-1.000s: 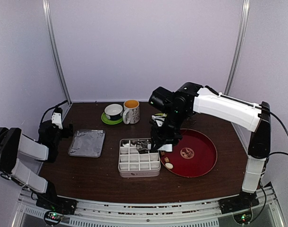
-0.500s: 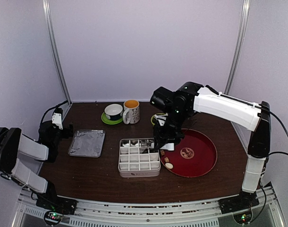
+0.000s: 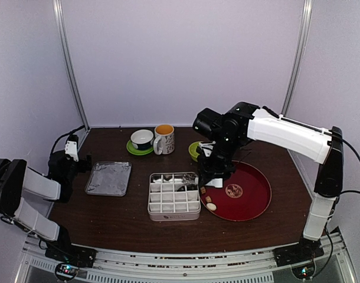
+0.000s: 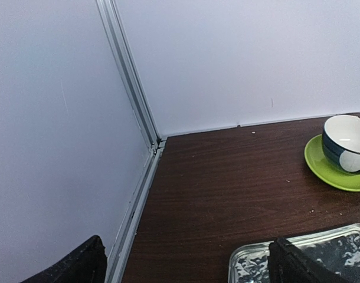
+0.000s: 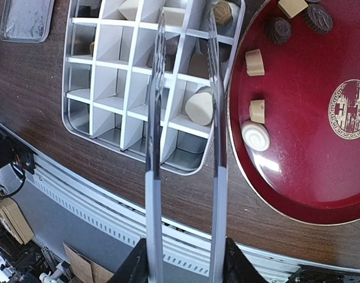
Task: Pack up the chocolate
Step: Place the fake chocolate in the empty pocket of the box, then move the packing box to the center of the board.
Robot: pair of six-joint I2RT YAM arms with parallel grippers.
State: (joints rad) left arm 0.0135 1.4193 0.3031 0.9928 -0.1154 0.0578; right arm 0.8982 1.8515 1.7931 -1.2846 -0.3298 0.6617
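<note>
My right gripper (image 3: pixel 213 172) (image 5: pixel 183 259) is shut on a pair of metal tongs (image 5: pixel 214 88), whose arms reach out over the right columns of the white divided box (image 3: pixel 174 196) (image 5: pixel 103 88). The tong tips stand apart with nothing between them. Several pieces of chocolate (image 5: pixel 255 135) lie on the red tray (image 3: pixel 251 203) (image 5: pixel 310 159), cream ones near its left rim and dark ones farther back. More chocolate (image 5: pixel 199 106) sits in the box's compartments. My left gripper (image 3: pixel 71 154) (image 4: pixel 189 271) is open and empty at the far left.
A crinkled foil tray (image 3: pixel 108 178) (image 4: pixel 321 259) lies beside the left gripper. A dark bowl on a green saucer (image 3: pixel 142 140) (image 4: pixel 345 144) and a mug (image 3: pixel 164 139) stand at the back, with a green dish (image 3: pixel 195 150) behind the right arm. Walls enclose the table.
My right arm has shifted a little right, from over the box towards the tray's left rim, and the tongs have narrowed slightly. The left arm has not moved.
</note>
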